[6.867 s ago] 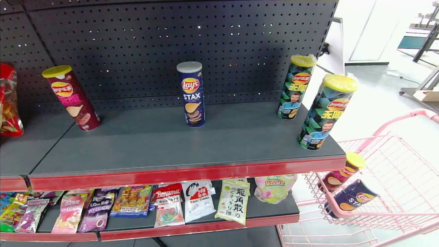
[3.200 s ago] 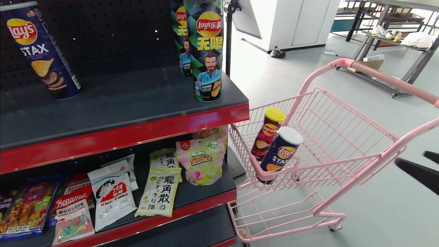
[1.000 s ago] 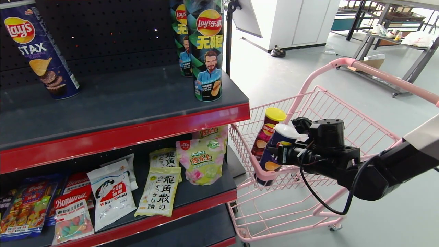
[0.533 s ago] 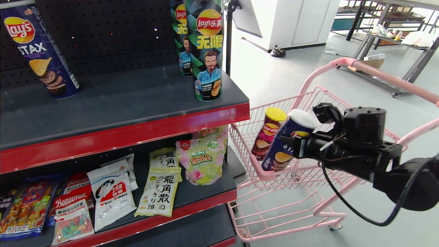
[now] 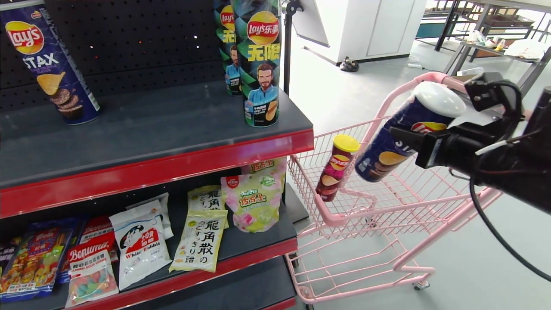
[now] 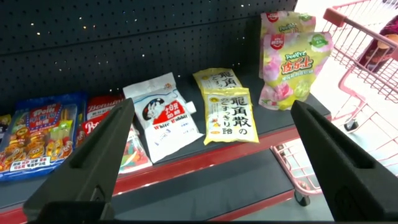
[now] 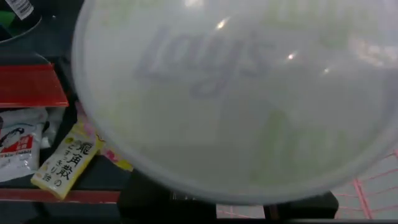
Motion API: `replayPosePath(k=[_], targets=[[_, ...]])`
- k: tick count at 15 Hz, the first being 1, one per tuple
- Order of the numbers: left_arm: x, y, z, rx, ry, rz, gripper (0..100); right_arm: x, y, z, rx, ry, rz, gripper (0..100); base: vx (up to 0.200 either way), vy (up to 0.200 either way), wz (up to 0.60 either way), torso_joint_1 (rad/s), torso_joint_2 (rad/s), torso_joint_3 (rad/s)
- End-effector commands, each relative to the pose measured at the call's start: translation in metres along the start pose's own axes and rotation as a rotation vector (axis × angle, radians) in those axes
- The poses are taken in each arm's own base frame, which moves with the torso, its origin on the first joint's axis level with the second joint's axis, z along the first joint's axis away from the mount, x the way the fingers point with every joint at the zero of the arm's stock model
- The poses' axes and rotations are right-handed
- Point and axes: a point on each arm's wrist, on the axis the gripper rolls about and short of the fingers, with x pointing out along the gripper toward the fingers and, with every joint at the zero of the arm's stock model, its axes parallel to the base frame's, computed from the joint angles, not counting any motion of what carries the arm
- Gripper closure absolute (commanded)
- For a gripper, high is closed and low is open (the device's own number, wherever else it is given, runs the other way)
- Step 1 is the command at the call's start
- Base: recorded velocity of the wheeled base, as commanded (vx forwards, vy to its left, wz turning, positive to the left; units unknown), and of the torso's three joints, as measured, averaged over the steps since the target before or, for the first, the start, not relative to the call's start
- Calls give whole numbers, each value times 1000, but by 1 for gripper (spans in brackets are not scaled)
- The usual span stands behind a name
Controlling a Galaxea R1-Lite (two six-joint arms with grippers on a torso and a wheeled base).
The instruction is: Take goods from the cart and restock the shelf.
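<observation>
Head: right gripper clamped on the blue can, which is tilted above the cart rim. Level it before swinging to the top shelf, and park it beside the shelved twin.
Left wrist: left gripper spread wide, holding nothing, facing the snack bags.
Right wrist: the can's lid sits right up close. Grip looks high on the can, so move slowly.
</observation>
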Motion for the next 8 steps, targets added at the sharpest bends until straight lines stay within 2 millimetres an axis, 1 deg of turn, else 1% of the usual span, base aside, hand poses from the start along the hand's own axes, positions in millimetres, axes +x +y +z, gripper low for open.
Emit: replayPosePath(k=[1,2,3,4,5,6,8], targets=[[0,0,0,-1,0,0,0,-101,-9,26,-129,-30,-103,100,0,0,0,0,0,0],[0,0,0,-1,0,0,0,-120,-8,24,-125,-2,-110,100,0,0,0,0,0,0],[0,0,0,-1,0,0,0,-158,-8,13,-99,56,-141,100,0,0,0,0,0,0],[0,0,0,-1,0,0,0,-194,-7,-1,-69,128,-210,100,0,0,0,0,0,0],[0,0,0,-1,0,-1,0,-211,-6,-11,-48,178,-266,100,0,0,0,0,0,0],[0,0,0,-1,1,0,0,-223,-4,-18,-37,197,-308,100,0,0,0,0,0,0],[0,0,0,-1,0,-1,0,-235,-1,-30,-38,204,-338,100,0,0,0,0,0,0]])
